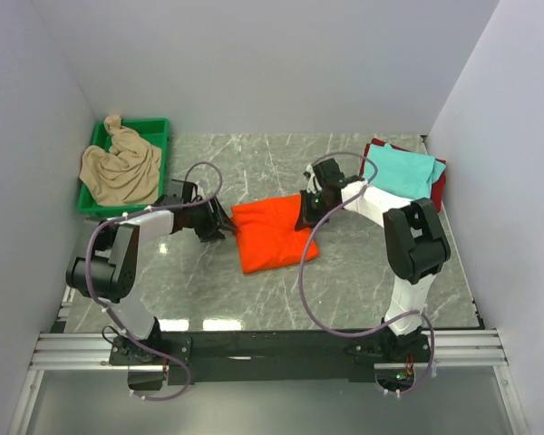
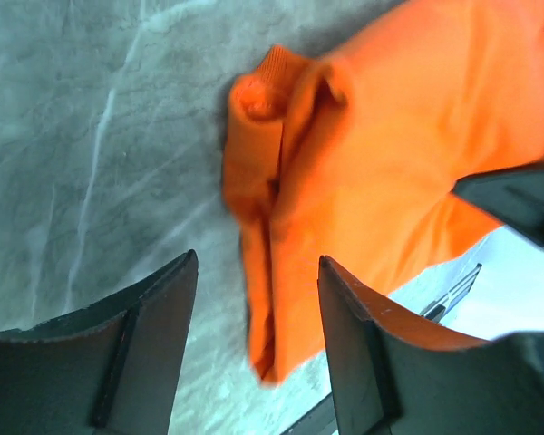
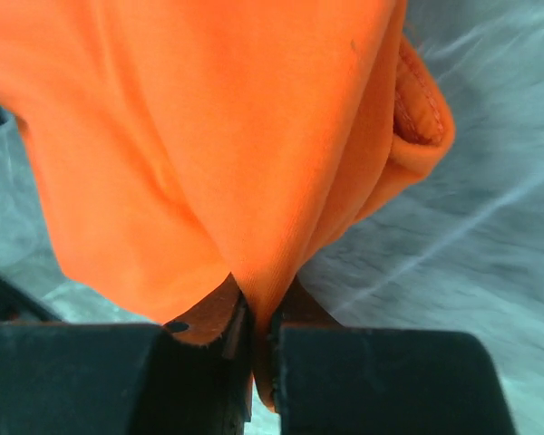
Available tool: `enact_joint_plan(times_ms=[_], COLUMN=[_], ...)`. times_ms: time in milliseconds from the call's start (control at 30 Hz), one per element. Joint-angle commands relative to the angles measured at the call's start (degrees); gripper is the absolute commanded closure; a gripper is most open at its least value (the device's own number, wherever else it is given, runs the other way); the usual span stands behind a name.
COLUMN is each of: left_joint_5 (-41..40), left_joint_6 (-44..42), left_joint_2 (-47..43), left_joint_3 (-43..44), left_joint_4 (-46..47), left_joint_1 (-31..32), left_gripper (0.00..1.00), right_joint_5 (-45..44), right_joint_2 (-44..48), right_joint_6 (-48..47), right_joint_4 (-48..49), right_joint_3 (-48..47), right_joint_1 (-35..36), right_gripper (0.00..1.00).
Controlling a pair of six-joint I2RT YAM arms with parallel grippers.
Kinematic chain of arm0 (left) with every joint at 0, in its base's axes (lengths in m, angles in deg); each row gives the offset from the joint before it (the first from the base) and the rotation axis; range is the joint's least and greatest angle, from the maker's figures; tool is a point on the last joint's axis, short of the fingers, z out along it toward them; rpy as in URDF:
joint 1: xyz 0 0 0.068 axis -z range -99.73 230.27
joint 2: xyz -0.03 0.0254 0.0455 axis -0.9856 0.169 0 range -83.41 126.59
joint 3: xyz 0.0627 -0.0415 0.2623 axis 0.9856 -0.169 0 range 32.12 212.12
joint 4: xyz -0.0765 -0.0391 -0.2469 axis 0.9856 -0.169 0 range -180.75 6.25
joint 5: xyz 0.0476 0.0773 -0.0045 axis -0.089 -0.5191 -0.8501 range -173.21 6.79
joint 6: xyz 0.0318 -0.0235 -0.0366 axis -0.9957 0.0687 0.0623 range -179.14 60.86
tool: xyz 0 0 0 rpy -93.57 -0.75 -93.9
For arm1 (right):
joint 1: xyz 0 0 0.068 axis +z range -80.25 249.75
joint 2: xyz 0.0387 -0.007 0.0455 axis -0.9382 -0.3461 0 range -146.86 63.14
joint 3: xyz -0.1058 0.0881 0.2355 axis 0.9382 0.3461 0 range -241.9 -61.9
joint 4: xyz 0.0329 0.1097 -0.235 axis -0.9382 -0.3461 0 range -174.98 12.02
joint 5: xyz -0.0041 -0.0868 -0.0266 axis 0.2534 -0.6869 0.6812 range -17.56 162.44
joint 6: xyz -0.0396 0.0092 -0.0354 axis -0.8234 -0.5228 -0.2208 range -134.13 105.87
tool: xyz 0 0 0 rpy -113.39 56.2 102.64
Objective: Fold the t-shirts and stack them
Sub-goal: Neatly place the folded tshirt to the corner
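The middle t-shirt (image 1: 270, 236) lies on the table (image 1: 254, 299), midway between the 2 arms. The left gripper (image 1: 219, 224) sits just left of it; the right gripper (image 1: 306, 216) is at its far right edge — cloth caught between its fingers. In the far left corner stands the tray (image 1: 156, 125), with 1 crumpled t-shirt (image 1: 122, 168) in it. Far right, the top t-shirt (image 1: 401, 172) lies on the lower t-shirt (image 1: 441, 184).

Robot lab cell, white partition walls (image 1: 254, 63), marble tabletop (image 1: 208, 281)
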Motion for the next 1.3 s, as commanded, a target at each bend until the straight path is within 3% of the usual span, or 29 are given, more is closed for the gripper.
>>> enact_joint_plan(times_ms=[0,333,667,1000,1267], left_joint_5=[-1.64,-2.07,-1.11,-1.11,-1.37], left_joint_6=[-2.23,-4.08,-3.90,-4.78,-5.31], left_joint_2=[-4.98,-9.21,-9.39,-8.16,-7.36], left_joint_3=[3.70,0.72,-2.98,-3.59,-5.18], left_joint_4=[-4.82,-6.68,-4.65,-3.78,-3.42], left_joint_1=[-0.41,-2.16,-2.78,-2.87,-2.87], left_gripper=[0.39,0.37,0.38,0.37,0.37], right_joint_5=[-8.57,-26.75,-36.96,-42.77,-41.90], right_joint_2=[3.73,-0.48,-4.97,-12.97,-17.98], right_joint_6=[-6.38,-13.33,-15.09,-16.58,-16.59], right_joint_4=[-9.98,-24.92,-30.29,-36.88,-40.84], right_joint_3=[-8.27,-21.20,-32.53,-50.73,-64.26], right_joint_1=[-0.64,-3.63,-8.46,-10.66,-13.73], right_gripper=[1.00,1.00,1.00,1.00,1.00])
